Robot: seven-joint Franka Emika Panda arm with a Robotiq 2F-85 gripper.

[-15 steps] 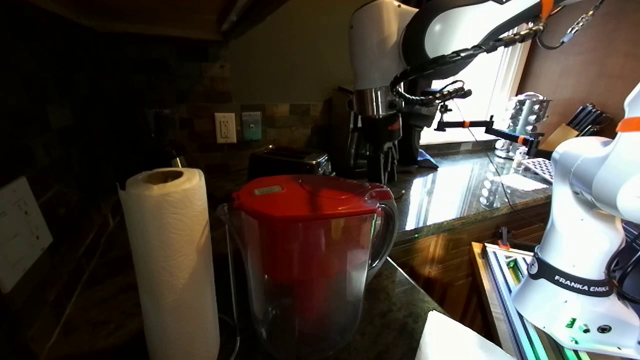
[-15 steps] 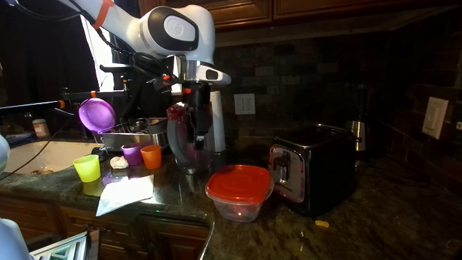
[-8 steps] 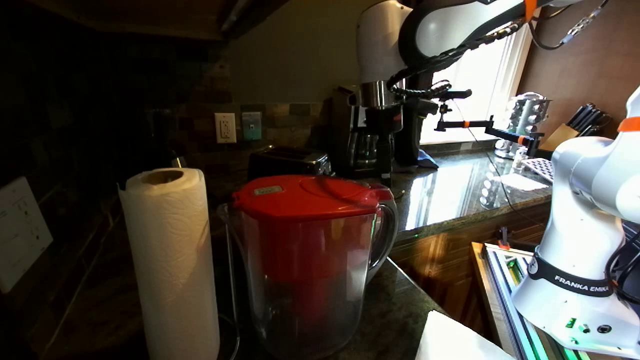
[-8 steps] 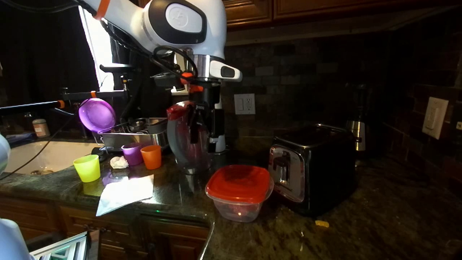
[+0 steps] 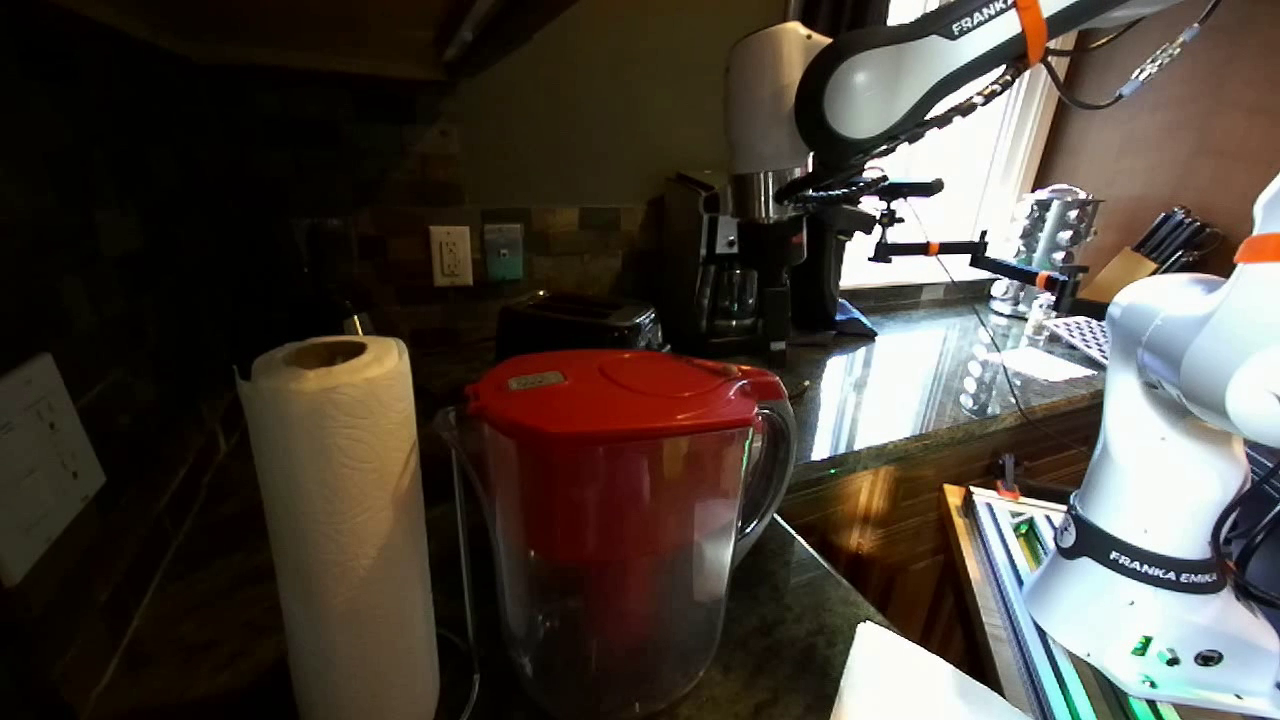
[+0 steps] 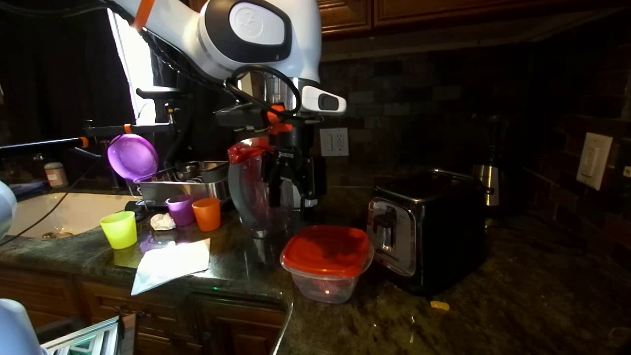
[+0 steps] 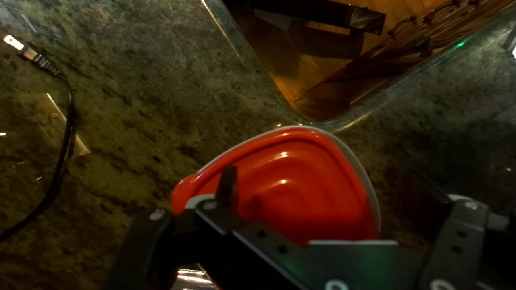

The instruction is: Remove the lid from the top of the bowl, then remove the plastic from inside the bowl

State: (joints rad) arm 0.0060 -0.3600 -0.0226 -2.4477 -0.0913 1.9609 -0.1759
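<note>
A clear plastic bowl (image 6: 323, 290) with a red lid (image 6: 327, 250) stands on the counter in an exterior view. The lid lies flat on top of it. In the wrist view the lid (image 7: 298, 193) is below the gripper, with the bowl's pale rim (image 7: 377, 207) along its right edge. My gripper (image 6: 292, 197) is above the bowl and apart from the lid. Its fingers are spread and empty; in the wrist view the gripper (image 7: 326, 185) has one fingertip over the lid's left side and the other past its right edge. Plastic inside the bowl cannot be made out.
A black toaster (image 6: 443, 236) stands close beside the bowl. A red-lidded pitcher (image 5: 610, 500) and a paper towel roll (image 5: 345, 540) stand nearby. Orange (image 6: 206, 215), purple (image 6: 180, 209) and yellow (image 6: 119, 230) cups are at the left. A cable (image 7: 66, 137) lies on the counter.
The arm has moved toward the right in one exterior view. The gripper has turned about its axis, so its two fingers now show apart in an exterior view. The bowl and lid have not moved.
</note>
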